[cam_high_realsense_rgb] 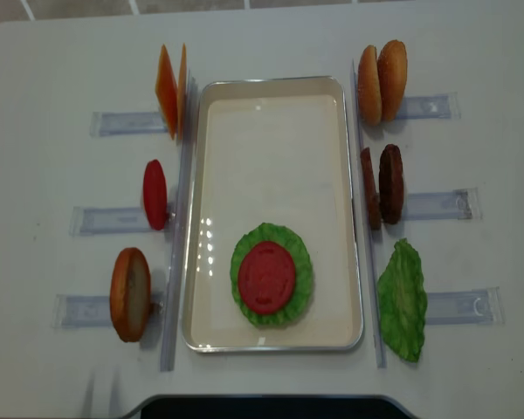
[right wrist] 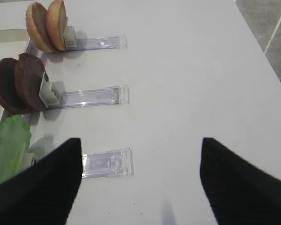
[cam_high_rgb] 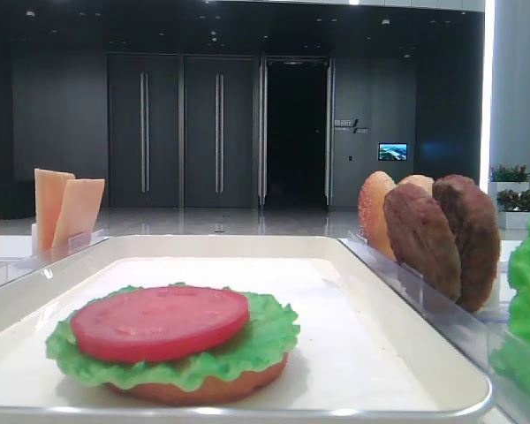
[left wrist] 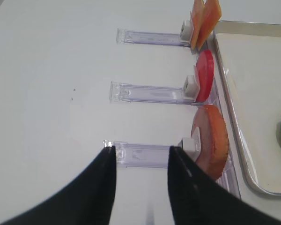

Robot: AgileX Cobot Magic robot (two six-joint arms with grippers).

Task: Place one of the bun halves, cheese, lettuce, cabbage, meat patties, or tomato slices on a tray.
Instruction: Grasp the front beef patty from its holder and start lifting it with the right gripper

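On the cream tray [cam_high_realsense_rgb: 271, 113] a bun half [cam_high_rgb: 203, 389] carries frilly lettuce [cam_high_realsense_rgb: 302, 262] and a tomato slice [cam_high_realsense_rgb: 265, 277]. Left racks hold cheese [cam_high_realsense_rgb: 170, 90], a tomato slice [cam_high_realsense_rgb: 155, 194] and a bun half [cam_high_realsense_rgb: 129, 293]. Right racks hold two bun halves [cam_high_realsense_rgb: 382, 81], two meat patties [cam_high_realsense_rgb: 382, 185] and a long green leaf [cam_high_realsense_rgb: 403, 299], lettuce or cabbage, I cannot tell. My left gripper [left wrist: 141, 149] hangs open over the rack in front of the bun half [left wrist: 213, 140]. My right gripper [right wrist: 140, 140] is open over bare table, right of the leaf [right wrist: 9, 147]. Neither holds anything.
Clear plastic racks [cam_high_realsense_rgb: 105, 221] [cam_high_realsense_rgb: 432, 205] lie flat on the white table on both sides of the tray. The table's right edge [right wrist: 260, 44] runs near the right arm. A dark base [cam_high_realsense_rgb: 262, 408] sits at the near edge.
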